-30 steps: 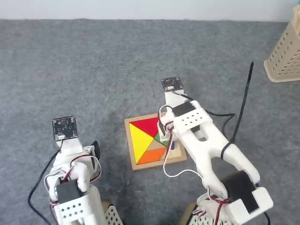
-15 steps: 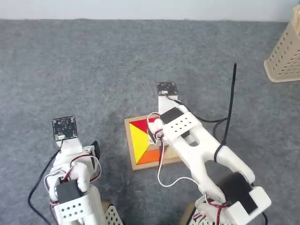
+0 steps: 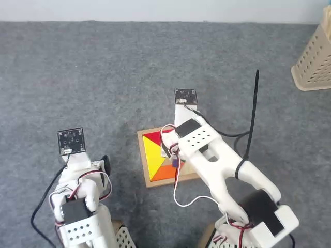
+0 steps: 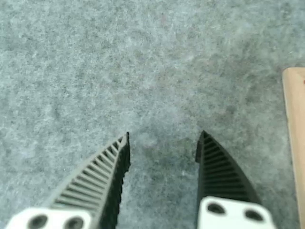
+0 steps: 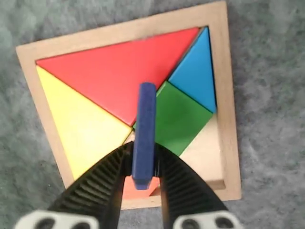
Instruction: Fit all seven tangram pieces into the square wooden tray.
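Over the table first: the square wooden tray (image 3: 147,182) lies on the grey carpet (image 3: 77,67), and the right arm (image 3: 217,155) hangs directly above it, covering a good part of it. On the uncovered side of the tray, the red triangle (image 3: 155,139), the yellow triangle (image 3: 151,155) and the orange piece (image 3: 164,171) are lying flat inside. The left arm (image 3: 77,186) is parked well apart from the tray, and a pale slatted basket (image 3: 314,57) stands farther from the tray again, at the carpet's edge.

On to the left wrist: the left gripper (image 4: 163,138) is spread wide with nothing between its fingers, just carpet beneath. A strip of the tray's wooden rim shows near it, not touching.

Now the right wrist, and here's the action. The right gripper (image 5: 143,148) is pinched tight on the dark blue piece (image 5: 144,124), which stands on its edge above the middle of the tray. Below it, red and yellow are seated, with the light blue triangle (image 5: 198,71) tucked in a corner and the green square (image 5: 178,117) touching it. Beside green, a bare patch of tray floor (image 5: 205,152) shows in the neighbouring corner.
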